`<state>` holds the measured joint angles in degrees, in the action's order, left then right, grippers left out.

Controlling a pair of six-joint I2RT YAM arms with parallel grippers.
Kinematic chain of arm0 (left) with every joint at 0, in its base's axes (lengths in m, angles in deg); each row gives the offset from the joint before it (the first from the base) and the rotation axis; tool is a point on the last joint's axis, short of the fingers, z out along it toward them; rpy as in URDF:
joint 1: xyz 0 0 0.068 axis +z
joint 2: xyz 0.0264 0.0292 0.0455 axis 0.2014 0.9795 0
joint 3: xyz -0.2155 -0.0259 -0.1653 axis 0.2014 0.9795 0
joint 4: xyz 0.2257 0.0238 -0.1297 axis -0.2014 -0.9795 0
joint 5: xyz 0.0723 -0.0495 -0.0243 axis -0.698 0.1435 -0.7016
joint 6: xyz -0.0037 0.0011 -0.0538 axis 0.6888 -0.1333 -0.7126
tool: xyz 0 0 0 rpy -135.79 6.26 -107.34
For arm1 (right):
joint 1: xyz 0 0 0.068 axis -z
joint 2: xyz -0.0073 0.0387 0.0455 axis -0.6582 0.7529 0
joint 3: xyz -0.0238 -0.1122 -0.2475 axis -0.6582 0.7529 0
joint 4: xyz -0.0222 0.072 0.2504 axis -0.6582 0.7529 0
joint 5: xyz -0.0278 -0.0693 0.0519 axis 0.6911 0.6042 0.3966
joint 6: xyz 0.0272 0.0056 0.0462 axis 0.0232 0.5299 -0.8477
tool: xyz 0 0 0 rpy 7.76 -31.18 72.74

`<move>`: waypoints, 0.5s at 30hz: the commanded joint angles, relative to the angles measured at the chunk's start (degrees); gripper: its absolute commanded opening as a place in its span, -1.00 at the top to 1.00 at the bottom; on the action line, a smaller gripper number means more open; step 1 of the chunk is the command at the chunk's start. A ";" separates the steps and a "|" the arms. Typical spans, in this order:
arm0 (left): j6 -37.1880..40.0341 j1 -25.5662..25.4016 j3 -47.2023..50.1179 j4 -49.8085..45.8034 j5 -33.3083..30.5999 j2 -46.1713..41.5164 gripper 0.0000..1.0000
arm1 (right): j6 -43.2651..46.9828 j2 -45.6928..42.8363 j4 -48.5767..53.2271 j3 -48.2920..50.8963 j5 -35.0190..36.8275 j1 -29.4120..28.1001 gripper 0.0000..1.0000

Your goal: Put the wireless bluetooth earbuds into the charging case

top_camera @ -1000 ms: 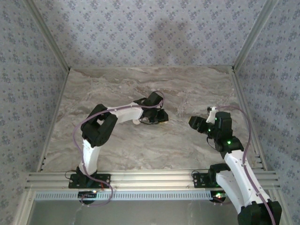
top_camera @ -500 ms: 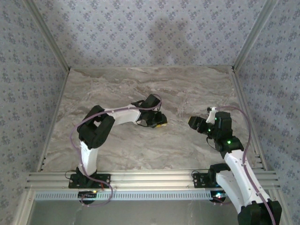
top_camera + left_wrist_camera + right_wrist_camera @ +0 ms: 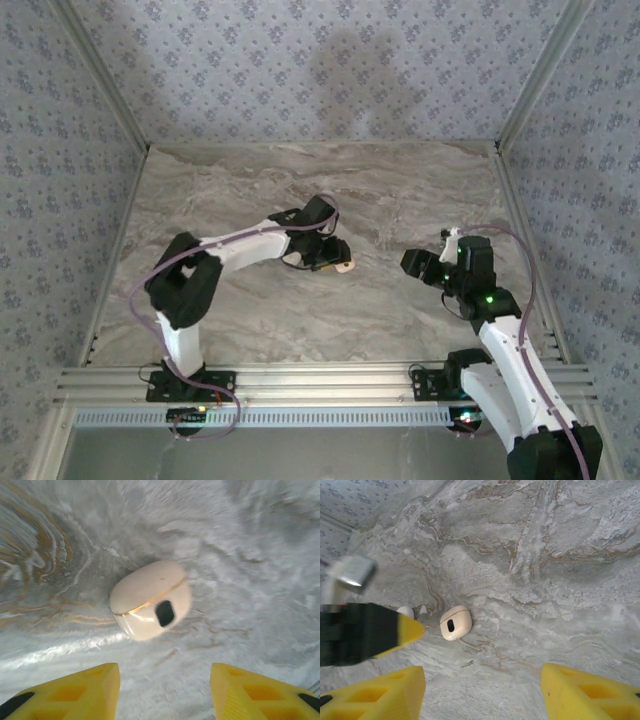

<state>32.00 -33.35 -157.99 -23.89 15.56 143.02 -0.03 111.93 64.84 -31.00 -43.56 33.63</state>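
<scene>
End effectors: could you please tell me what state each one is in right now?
Left end effector: open, holding nothing.
Right end effector: open, holding nothing.

Both arms are built of white links joined by black joint housings. A pale purple cable (image 3: 135,297) is looped along the left arm (image 3: 245,243), and a similar one is run along the right arm (image 3: 505,345), where small green lights (image 3: 488,298) are lit. The jaws are moulded in yellow, with what may be black pads at their outer edges.
</scene>
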 commanded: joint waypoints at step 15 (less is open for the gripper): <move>18.76 24.90 20.62 -2.05 -29.82 -39.98 -0.68 | 12.36 16.14 -18.25 -1.81 18.64 5.42 -1.00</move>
<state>46.16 -11.17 -140.98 -28.00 -9.36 105.71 9.06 125.29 52.31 -31.83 -29.13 37.63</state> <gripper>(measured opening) 0.835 0.992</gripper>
